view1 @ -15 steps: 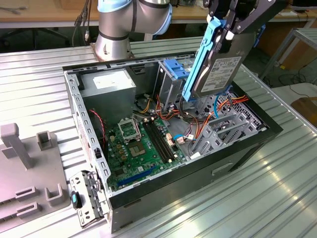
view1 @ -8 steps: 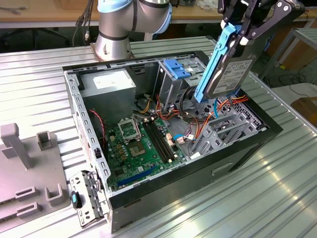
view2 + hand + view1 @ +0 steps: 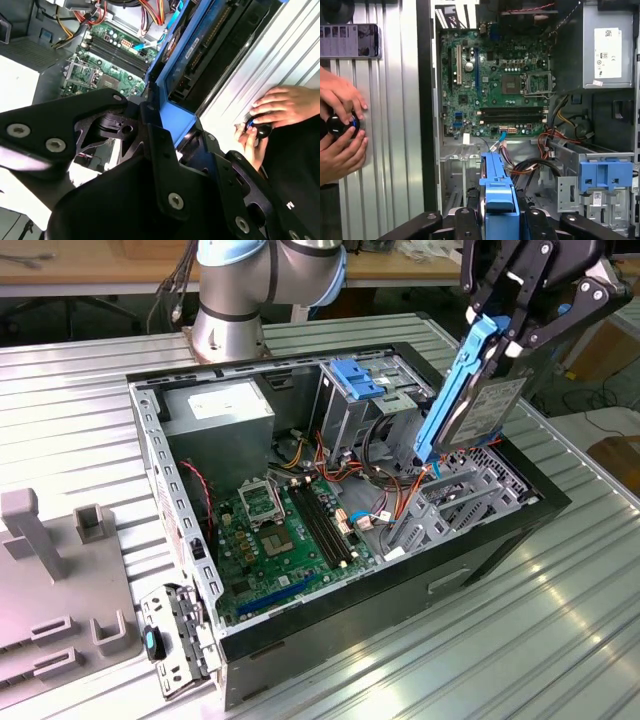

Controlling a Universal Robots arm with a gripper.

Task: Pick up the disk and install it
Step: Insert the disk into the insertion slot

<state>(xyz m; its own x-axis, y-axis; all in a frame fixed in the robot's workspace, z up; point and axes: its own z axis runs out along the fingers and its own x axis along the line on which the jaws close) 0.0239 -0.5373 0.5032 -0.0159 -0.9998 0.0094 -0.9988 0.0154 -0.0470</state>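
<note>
The disk (image 3: 488,408) hangs tilted on edge in the air over the grey drive cage (image 3: 455,495) at the exterior view's right end of the open computer case. One of its bright blue rails (image 3: 452,395) runs down its near edge. My gripper (image 3: 507,328) is shut on the disk's upper end, black fingers on either side. In the first wrist view the blue rail (image 3: 497,192) sticks out between the fingers (image 3: 534,220), pointing into the case. The second wrist view has the disk (image 3: 200,50) beyond the black linkage (image 3: 100,125).
The case (image 3: 400,590) lies open on a ribbed metal table, with motherboard (image 3: 280,530), power-supply box (image 3: 220,412), cables, and a blue bracket (image 3: 358,375) on the rear cage. A person's hands (image 3: 340,125) work a black knob beside the case, near a phone (image 3: 350,40). Grey fixtures (image 3: 60,580) sit at the exterior view's left.
</note>
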